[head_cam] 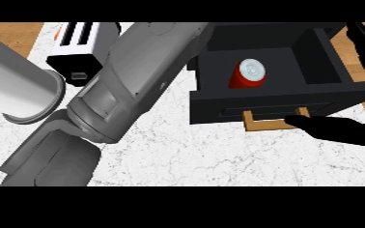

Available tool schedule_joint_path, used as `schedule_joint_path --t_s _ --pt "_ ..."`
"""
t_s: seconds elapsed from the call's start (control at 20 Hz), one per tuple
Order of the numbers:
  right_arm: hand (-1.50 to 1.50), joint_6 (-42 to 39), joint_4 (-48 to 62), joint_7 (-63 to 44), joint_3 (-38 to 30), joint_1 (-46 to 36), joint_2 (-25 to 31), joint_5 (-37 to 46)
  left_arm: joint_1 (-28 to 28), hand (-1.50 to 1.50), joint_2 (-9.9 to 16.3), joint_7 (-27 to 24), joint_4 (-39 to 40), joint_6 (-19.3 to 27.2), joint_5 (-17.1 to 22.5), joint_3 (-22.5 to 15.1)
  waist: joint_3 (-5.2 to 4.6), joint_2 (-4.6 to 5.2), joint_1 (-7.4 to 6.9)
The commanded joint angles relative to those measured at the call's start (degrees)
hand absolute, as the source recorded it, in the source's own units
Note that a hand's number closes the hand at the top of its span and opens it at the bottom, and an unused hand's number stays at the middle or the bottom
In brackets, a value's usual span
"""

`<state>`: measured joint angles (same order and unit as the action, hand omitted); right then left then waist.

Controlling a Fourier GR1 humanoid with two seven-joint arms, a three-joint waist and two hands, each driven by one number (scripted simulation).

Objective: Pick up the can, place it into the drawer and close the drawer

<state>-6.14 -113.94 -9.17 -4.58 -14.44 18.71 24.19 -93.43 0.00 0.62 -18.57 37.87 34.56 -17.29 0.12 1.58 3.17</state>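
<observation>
red can [248, 75] lies inside open black drawer [214, 84], apart from right hand [335, 129] | right hand at drawer handle [271, 121], fingers straight, holding nothing | left hand unseen

Matt black drawer [214, 107], wooden handle [274, 123], glossy red metal can [249, 75], marbled counter [214, 159]

Right hand [333, 128] flat, fingers straight; left forearm [139, 79] raised.

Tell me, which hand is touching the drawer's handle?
The right hand, the black one at the view's right. Its fingers reach the tan handle of the open drawer. The left hand isn't visible; only its grey forearm shows.
</observation>
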Motion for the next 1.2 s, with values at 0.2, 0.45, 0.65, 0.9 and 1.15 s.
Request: schedule_joint_path --t_s 0.2,0.45,0.65,0.9,1.15 --pt "-1.5 5.12 14.56 5.38 7.92 -4.43 -0.49 14.64 -0.44 -1.5 0.23 -2.01 2.57 -1.76 -1.13 0.32 -0.04 -0.5 -2.23" --pt "-1.5 8.93 26.65 6.02 11.76 -11.1 -2.03 23.06 -1.93 -1.5 0.01 0.03 3.07 -2.46 -0.99 0.58 -0.04 -0.49 -2.73" --pt "-1.5 13.96 37.02 7.73 13.38 -15.42 -4.76 28.13 -0.2 -1.5 2.13 1.06 0.74 -3.83 -0.68 1.67 -0.08 -0.99 -4.34" --pt "-1.5 20.48 50.56 12.62 9.73 -21.14 -5.29 29.25 0.41 -1.5 4.79 2.43 -0.32 -4.47 -2.17 1.54 -0.06 -1.05 -4.62" --pt "-1.5 30.11 61.66 11.84 8.9 -26.25 -8.75 34.3 4.81 -1.5 5.75 1.74 -3.63 -4.45 -3.19 1.29 -0.08 -1.24 -5.14"
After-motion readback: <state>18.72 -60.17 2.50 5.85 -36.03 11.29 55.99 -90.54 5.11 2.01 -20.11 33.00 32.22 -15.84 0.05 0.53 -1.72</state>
